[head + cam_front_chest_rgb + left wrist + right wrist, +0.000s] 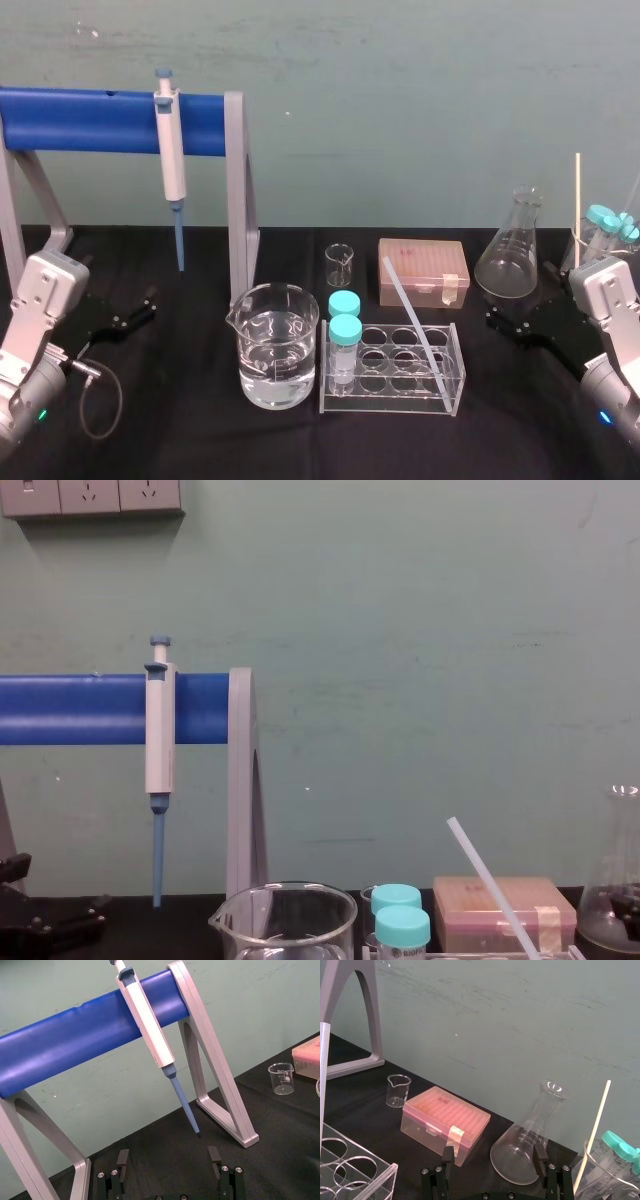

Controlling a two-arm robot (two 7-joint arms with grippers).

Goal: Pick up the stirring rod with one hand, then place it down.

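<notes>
L claw (pixel 133 311) sitting low at left of bench (pixel 200 445), fingers (pixel 122 1161) spread, R claw (pixel 520 320) likewise at right, rod (pixel 414 318) leaning in rack (pixel 390 402), foot cut off in chest view

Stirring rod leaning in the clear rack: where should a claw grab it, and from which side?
Grip the stirring rod on its upper stretch, which slants free above the rack; its lower end sits among the wells. Probably come from the right with the open right claw, since capped tubes stand on the rack's left. The left claw is farther.
</notes>
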